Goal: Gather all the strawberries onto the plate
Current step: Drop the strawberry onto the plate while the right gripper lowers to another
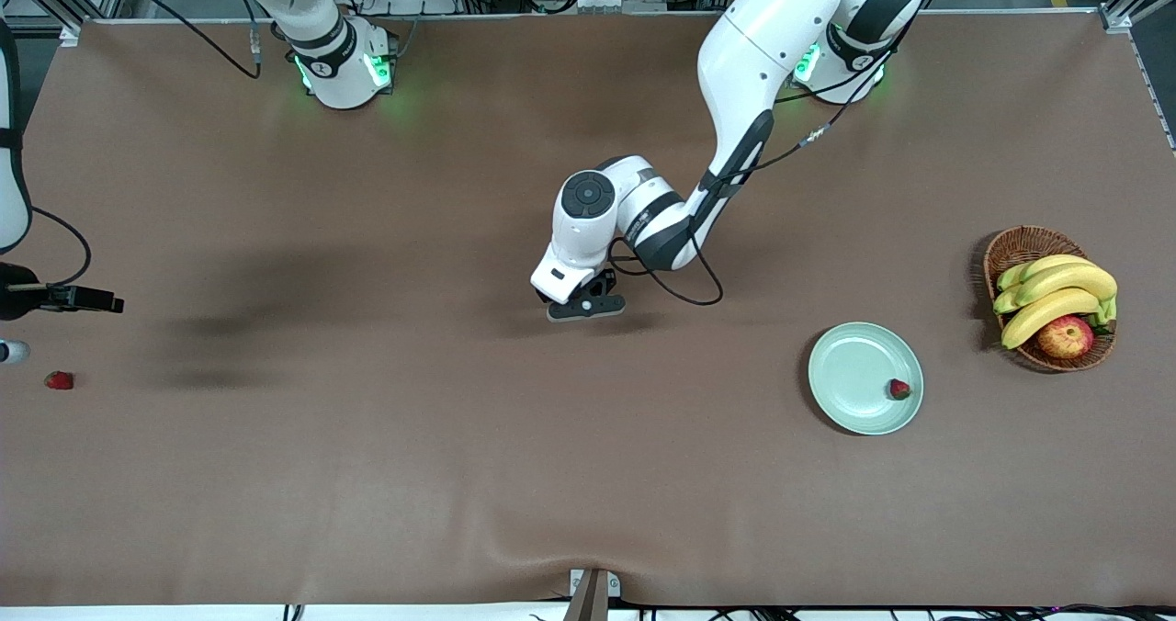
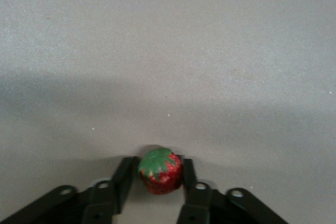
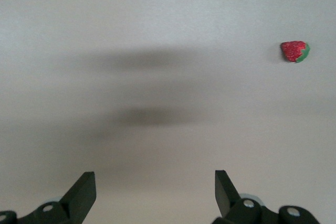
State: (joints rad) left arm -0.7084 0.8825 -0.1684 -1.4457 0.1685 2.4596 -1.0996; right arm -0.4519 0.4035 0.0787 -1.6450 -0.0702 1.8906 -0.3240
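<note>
Strawberry [image 2: 160, 171] between left gripper's closing fingers at table middle. Another on plate [image 1: 850, 364], right side. Right gripper [image 3: 155, 187] spread wide, moving.

The right end effector [image 1: 115, 304] (cut off at the front view's edge) shows below its arm.

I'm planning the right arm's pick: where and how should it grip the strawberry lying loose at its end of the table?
Probably from straight above, fingers on the red flanks of the loose strawberry, not the green cap. It lies on its side on the bare table, cap sideways, nothing beside it. The right gripper is open over the table near it.
</note>
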